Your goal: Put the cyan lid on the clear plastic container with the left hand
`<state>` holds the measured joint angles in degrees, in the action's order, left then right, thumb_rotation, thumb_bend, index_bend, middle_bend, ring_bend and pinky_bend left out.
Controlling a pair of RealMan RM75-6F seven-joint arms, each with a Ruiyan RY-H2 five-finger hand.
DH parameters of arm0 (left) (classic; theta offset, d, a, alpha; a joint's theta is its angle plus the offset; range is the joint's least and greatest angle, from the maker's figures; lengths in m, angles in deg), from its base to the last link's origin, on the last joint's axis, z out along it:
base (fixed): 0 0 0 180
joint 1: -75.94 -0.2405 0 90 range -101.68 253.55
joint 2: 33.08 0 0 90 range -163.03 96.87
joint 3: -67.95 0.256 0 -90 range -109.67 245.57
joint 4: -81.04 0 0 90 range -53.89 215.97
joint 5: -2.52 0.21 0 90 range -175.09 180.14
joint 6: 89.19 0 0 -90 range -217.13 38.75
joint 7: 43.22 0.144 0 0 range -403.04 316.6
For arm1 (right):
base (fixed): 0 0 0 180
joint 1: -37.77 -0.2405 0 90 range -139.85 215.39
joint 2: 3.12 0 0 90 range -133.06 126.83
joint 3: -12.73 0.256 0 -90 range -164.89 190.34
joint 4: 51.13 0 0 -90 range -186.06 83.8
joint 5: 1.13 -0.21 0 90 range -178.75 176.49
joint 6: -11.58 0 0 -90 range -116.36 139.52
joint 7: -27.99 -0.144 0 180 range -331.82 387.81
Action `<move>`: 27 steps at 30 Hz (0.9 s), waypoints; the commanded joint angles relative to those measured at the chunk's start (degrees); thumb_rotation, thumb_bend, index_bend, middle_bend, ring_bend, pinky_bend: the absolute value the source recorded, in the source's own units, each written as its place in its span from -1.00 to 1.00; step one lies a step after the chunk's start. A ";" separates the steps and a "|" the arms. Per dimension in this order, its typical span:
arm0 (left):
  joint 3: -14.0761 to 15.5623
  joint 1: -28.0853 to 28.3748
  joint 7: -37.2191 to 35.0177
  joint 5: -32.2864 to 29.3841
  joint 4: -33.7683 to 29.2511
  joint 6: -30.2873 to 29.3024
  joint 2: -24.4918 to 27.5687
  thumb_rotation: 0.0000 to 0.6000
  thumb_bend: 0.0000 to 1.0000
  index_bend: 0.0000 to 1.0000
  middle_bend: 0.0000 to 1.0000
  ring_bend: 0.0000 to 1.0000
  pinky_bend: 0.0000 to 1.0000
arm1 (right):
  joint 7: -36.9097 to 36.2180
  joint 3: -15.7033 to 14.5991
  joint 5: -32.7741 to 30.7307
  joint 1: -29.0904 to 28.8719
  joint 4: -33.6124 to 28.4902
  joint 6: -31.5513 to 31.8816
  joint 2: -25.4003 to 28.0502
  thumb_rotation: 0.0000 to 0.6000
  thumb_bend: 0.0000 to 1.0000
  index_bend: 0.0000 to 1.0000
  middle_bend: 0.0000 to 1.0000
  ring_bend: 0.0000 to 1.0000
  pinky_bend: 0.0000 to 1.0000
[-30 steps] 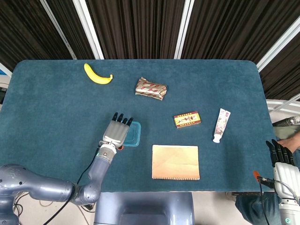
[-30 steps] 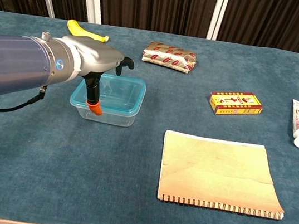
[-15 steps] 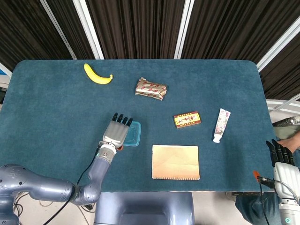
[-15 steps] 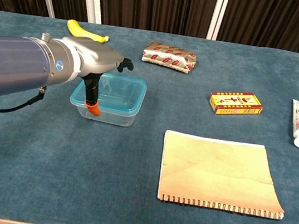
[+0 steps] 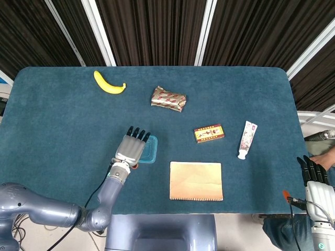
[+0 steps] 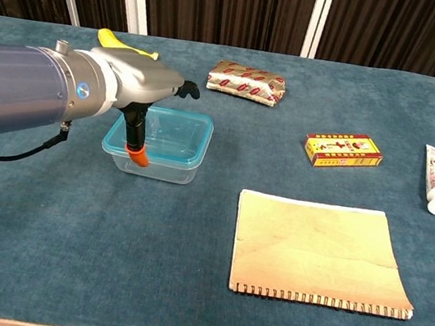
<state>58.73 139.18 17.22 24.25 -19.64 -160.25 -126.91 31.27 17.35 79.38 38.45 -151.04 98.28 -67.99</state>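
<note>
Since a second ago the left hand (image 6: 135, 85) has barely shifted, lifting slightly over the cyan lid (image 6: 165, 132). Its fingers are spread above the lid, the thumb pointing down by its near edge, gripping nothing; whether they touch it I cannot tell. The lid already sits level on the clear plastic container (image 6: 156, 164), so the placing looks done; what remains, I judge, is a press to seat it, or withdrawal. At one o'clock from the container lies a foil packet (image 5: 168, 98), at eleven a banana (image 5: 108, 83). The right hand (image 5: 317, 183) waits, fingers straight, off the table's (image 5: 63, 125) right edge.
</note>
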 commanded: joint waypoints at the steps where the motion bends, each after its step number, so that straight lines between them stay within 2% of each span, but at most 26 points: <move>1: -0.05 -1.15 -1.68 2.01 -5.01 -1.03 2.60 1.00 -0.79 -1.00 -0.86 -1.00 -1.00 | 0.07 0.09 -0.16 0.03 -0.11 0.06 0.03 1.00 -0.46 -0.93 -1.00 -1.00 -1.00; 4: -0.29 -1.34 -2.46 3.18 -5.62 -1.08 3.40 1.00 -0.78 -0.95 -0.81 -1.00 -1.00 | 0.15 0.09 -0.26 0.06 -0.17 0.06 -0.02 1.00 -0.46 -0.93 -1.00 -1.00 -1.00; 6: -0.52 -1.35 -2.99 4.10 -5.09 -1.13 3.36 1.00 -0.71 -0.84 -0.78 -1.00 -1.00 | 0.20 0.10 -0.32 0.05 -0.18 0.04 -0.04 1.00 -0.46 -0.93 -1.00 -1.00 -1.00; 9: -1.21 -1.41 -4.45 5.17 -3.85 -0.50 3.15 1.00 -0.49 -0.58 -0.70 -1.00 -1.00 | 0.05 0.18 -0.57 0.08 -0.27 0.00 -0.02 1.00 -0.46 -0.93 -1.00 -1.00 -1.00; 11: -1.58 -1.40 -5.21 5.73 -3.10 -0.09 3.03 1.00 -0.35 -0.41 -0.59 -1.00 -0.99 | -0.07 0.24 -0.83 0.09 -0.36 -0.10 0.05 1.00 -0.47 -0.93 -1.00 -1.00 -1.00; 16: -2.59 -1.17 -6.78 6.33 -0.50 1.27 2.54 1.00 -0.24 -0.16 -0.30 -0.99 -0.85 | -0.93 0.48 -1.72 0.15 -0.88 -0.48 0.30 1.00 -0.46 -0.93 -1.00 -1.00 -1.00; 27: -3.94 0.07 -9.01 4.73 7.53 6.23 0.31 1.00 -0.12 0.10 -0.04 -0.87 -0.75 | -2.44 0.67 -2.81 0.06 -1.83 -1.48 0.94 1.00 -0.46 -0.93 -1.00 -1.00 -1.00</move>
<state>54.94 138.84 8.41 29.28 -13.40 -154.92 -126.01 28.85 18.02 76.59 38.51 -152.84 96.83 -67.08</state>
